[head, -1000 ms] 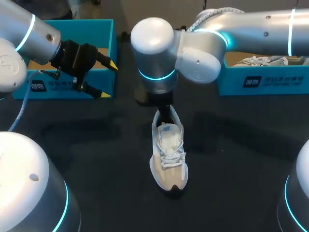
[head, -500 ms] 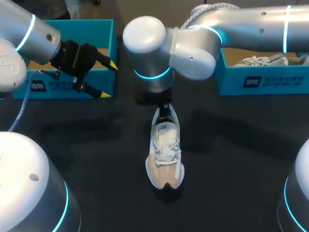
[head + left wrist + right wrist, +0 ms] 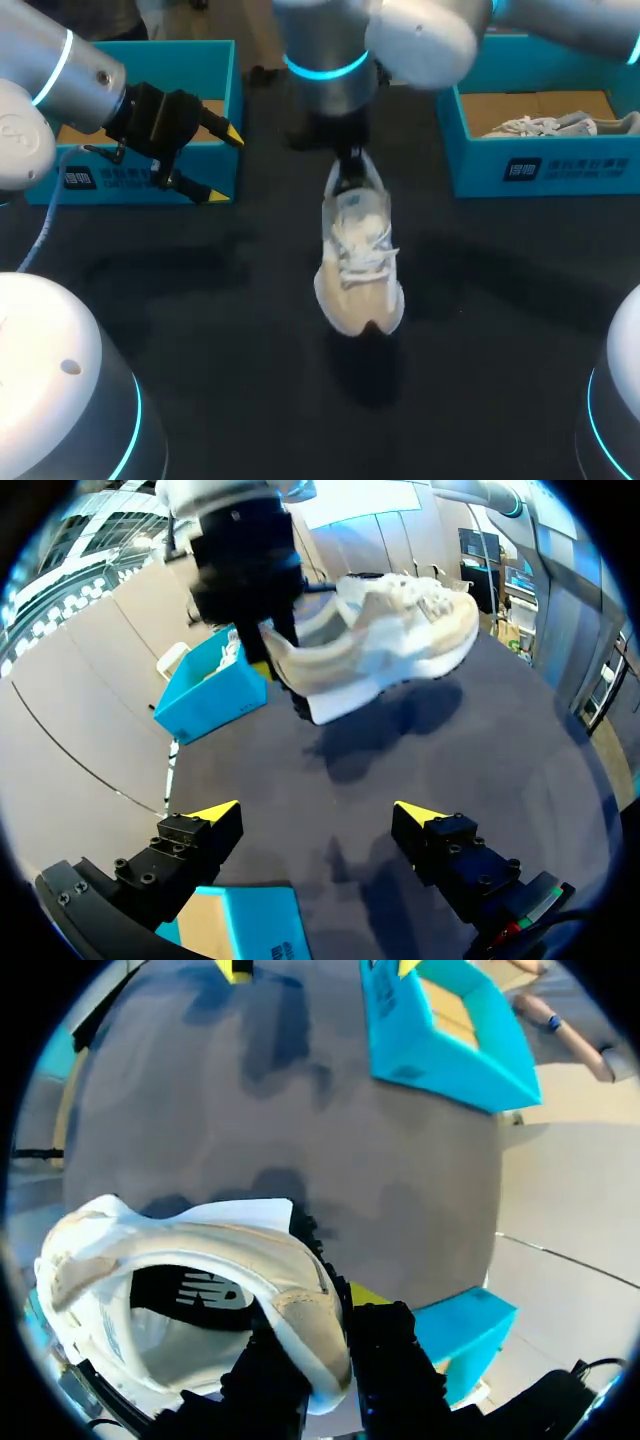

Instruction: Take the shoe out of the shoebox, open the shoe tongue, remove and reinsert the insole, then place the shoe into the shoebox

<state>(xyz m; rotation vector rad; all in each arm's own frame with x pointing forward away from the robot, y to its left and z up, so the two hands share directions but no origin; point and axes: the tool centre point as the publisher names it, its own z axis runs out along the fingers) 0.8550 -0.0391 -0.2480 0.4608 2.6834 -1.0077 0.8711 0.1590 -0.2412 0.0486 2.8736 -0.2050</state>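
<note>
Holding the shoe (image 3: 360,265) up by the heel right now. My right arm (image 3: 420,35) comes in from the upper right of the head view and points down at top centre, with the right jaws clamped narrow on the heel collar. The toe points toward the lower part of the frame, and the shoe hangs clear of the dark desk (image 3: 200,320) with its shadow underneath. My left arm (image 3: 60,70) sits at upper left. The left jaws are spread wide with nothing in them, yellow tips (image 3: 231,134) near the front corner of the left shoebox (image 3: 190,47).

The left wrist view is the one that really shows the air gap: the shoe (image 3: 400,630) is out ahead of my wide jaws, sole off the desk, shadow below it. The right wrist view looks straight into the shoe's mouth instead, dark insole (image 3: 190,1295) inside, padded collar pinched between my black fingers (image 3: 390,1360).

The shoe's a soft pale mesh with beige panels, white laces (image 3: 362,240) and a chunky off-white sole. Both boxes are teal cardboard with brown insides. The right shoebox (image 3: 540,170) at upper right has a second shoe (image 3: 545,125) lying in it.
</note>
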